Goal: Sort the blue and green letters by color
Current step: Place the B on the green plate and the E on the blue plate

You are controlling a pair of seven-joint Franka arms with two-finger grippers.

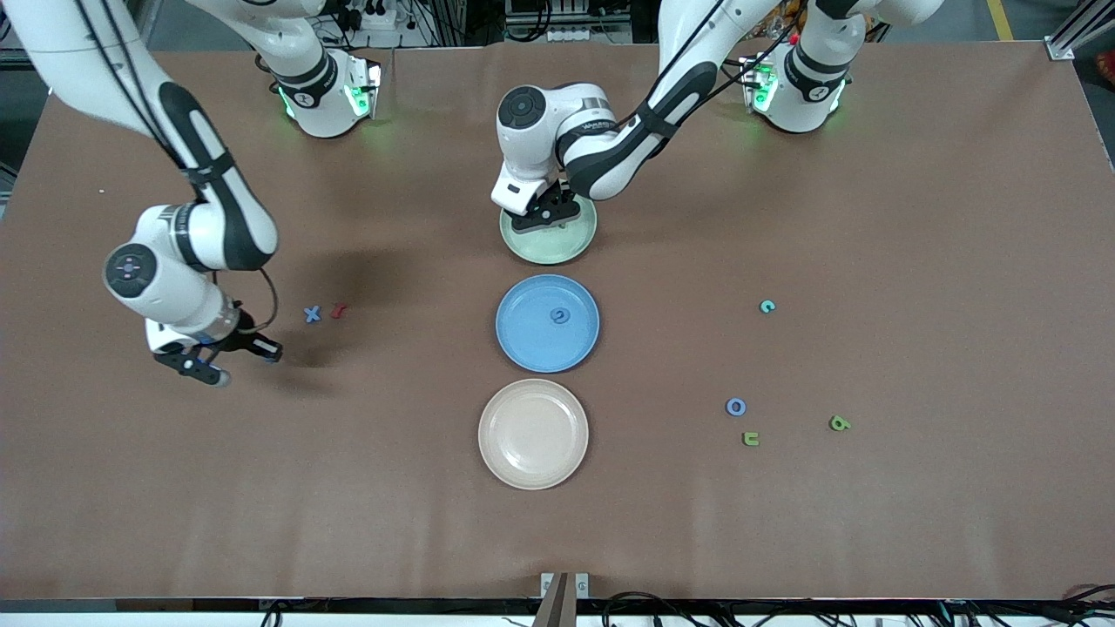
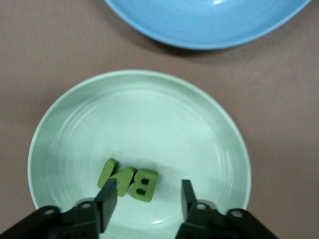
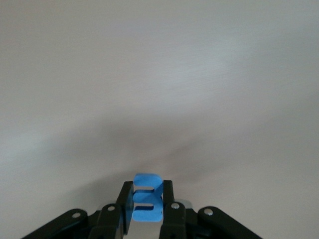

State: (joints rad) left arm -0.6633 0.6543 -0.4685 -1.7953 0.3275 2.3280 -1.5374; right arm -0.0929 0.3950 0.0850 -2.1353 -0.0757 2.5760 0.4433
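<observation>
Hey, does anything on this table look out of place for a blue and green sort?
Only the small dark red piece beside the blue X near the right arm's end: it matches neither colour. Nothing looks spilled or damaged.

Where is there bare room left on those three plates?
The beige plate nearest the camera is bare. The blue plate holds one blue piece, the rest free. The green plate is crowded where the green letters lie under the open left gripper.
</observation>
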